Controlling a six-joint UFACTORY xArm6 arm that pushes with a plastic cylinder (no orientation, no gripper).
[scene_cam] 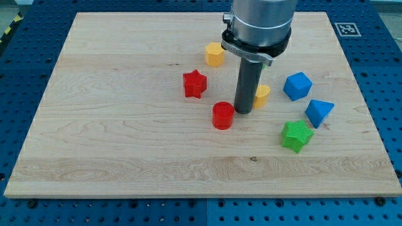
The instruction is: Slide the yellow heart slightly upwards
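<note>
Camera view: my tip (242, 112) rests on the wooden board (113, 125) beside the yellow plastic heart (262, 95).
No claw exists, just a dark rod. Landmark heart: tip touching its left, partly hiding it; red cylinder (222, 115) lower left, blue cube (297, 86) right.

This is a robotics lab bench. A pale wooden board (125, 125) lies on a blue metal table (19, 81) with a regular grid of holes, and a black-and-white marker tag (346, 28) is fixed just outside the board's corner at 2 o'clock. At 10 o'clock there is a strip of yellow and black tape (7, 31), and a grey robot arm (260, 22) comes down from 12 o'clock above small printed plastic blocks (297, 136).
</note>
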